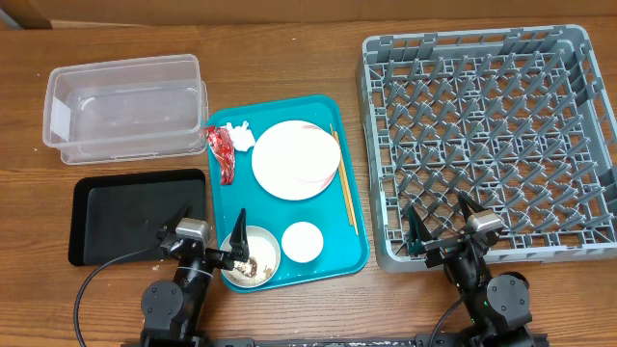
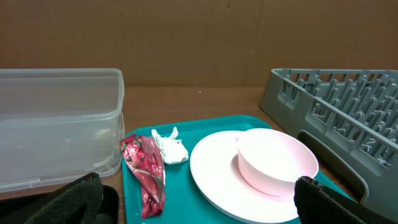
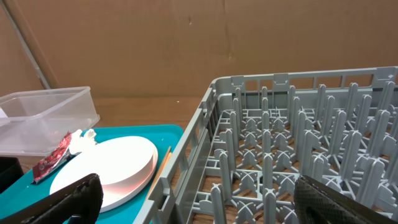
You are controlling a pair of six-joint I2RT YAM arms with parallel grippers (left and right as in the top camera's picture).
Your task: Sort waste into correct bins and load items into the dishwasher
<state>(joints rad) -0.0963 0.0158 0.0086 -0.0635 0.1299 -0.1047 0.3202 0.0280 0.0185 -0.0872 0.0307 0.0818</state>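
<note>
Brown wood table (image 1: pixel 289 48) holds a teal tray (image 1: pixel 337 255). On it sit the plate (image 1: pixel 280 159) with the pink bowl (image 2: pixel 277 163), red wrapper (image 1: pixel 222 154), tissue (image 1: pixel 239 136), chopsticks (image 1: pixel 344 188), white cup (image 1: pixel 302 241) and rice bowl (image 1: pixel 253 260). Clear tub (image 1: pixel 125 106) and black tray (image 1: pixel 125 217) lie to the left, grey dish rack (image 1: pixel 492 135) to the right. Left gripper (image 1: pixel 210 218) and right gripper (image 1: pixel 441 214) both gape wide and hold nothing.

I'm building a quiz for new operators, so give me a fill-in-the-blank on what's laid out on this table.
The red wrapper lies on the ____ tray.
The ____ bowl sits on the round plate.
In the overhead view, the wooden chopsticks lie along the plate's ____ side.
The grey dish rack is ____.
Missing words: teal; pink; right; empty.
</note>
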